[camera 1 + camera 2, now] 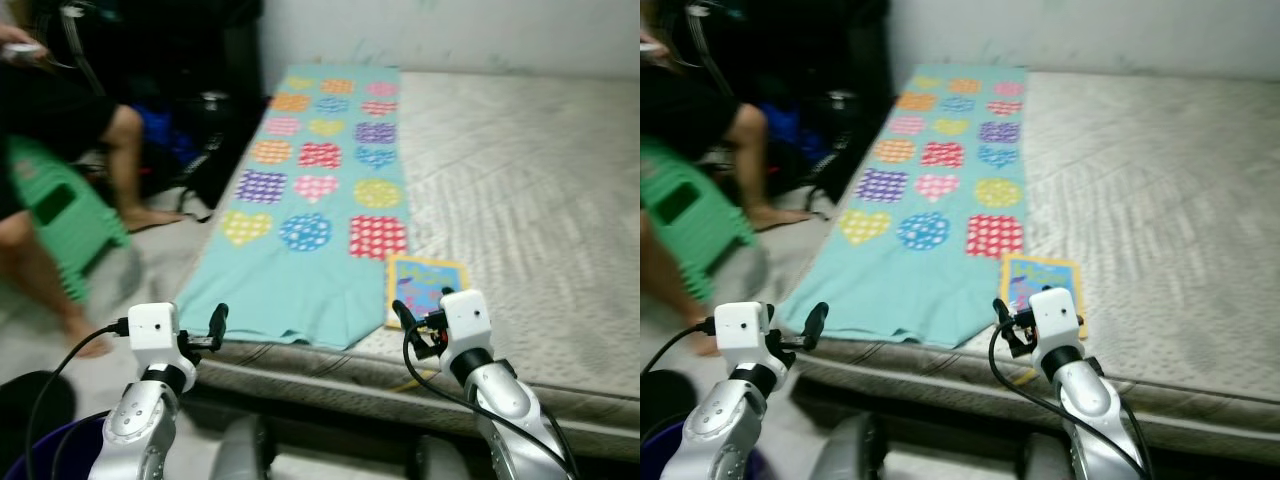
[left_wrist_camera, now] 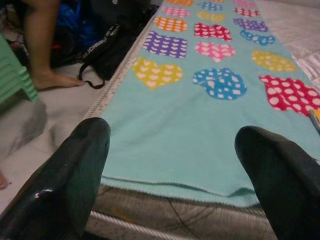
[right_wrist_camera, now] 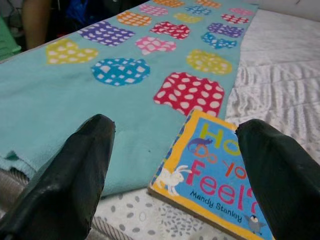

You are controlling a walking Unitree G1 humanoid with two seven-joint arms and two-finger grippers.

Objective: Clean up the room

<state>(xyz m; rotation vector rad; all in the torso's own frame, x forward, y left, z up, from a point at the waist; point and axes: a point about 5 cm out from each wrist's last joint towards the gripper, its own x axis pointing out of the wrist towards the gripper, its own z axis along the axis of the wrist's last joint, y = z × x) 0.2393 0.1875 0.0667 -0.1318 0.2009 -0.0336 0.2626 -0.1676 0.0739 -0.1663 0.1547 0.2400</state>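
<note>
Yellow-edged book (image 3: 215,170) unretrieved on mattress (image 1: 520,180).
Right gripper (image 3: 175,175) spread wide over it at lower centre; left gripper (image 2: 175,170) likewise open, empty.

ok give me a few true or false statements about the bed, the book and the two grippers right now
1. The book lies on the mattress beside the teal blanket. True.
2. The right gripper is shut on the book. False: its jaws stand open, above the book's near edge.
3. The left gripper is open, facing the blanket's near edge. True.
4. The blanket is plain white. False: it is teal with spotted coloured shapes.
5. A green stool stands on the floor by a person's leg. True.
</note>
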